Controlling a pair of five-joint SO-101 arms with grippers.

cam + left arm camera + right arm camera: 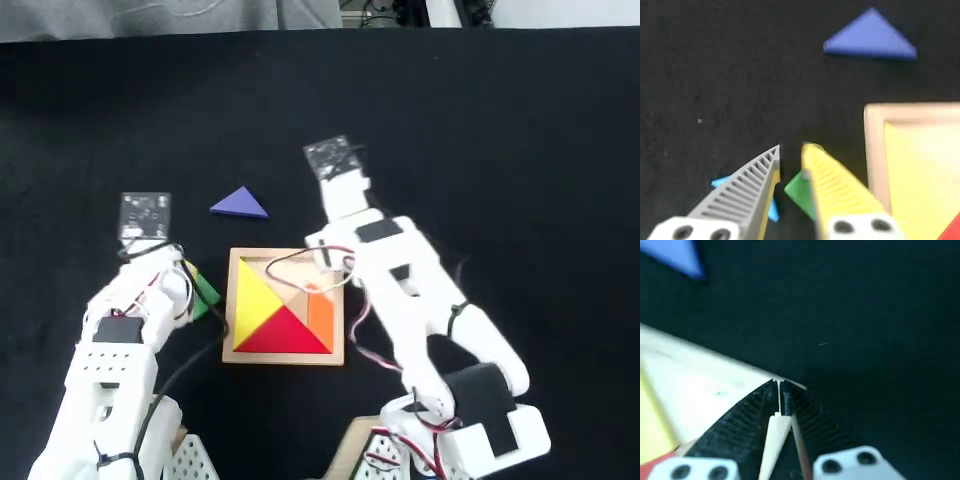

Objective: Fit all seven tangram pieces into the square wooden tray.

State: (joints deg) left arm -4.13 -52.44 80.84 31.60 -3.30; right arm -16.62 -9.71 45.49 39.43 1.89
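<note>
A robotics lab bench, by the look: black-clothed table (540,130), tangled cables (375,10) and dark gear (470,12) beyond the arms (420,290).

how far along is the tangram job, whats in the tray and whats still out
Done: a yellow triangle, a red triangle and an orange piece lie in the tray. In hand: the left pincer hangs open over the green piece, and the right pincer is shut above a tray corner. Left: the green piece, a light blue piece beside it and the blue triangle on the table.

Tray (283,358) = pale smooth wood, blue piece (240,204) matt, table (520,130) w/ matt blk cloth.
</note>
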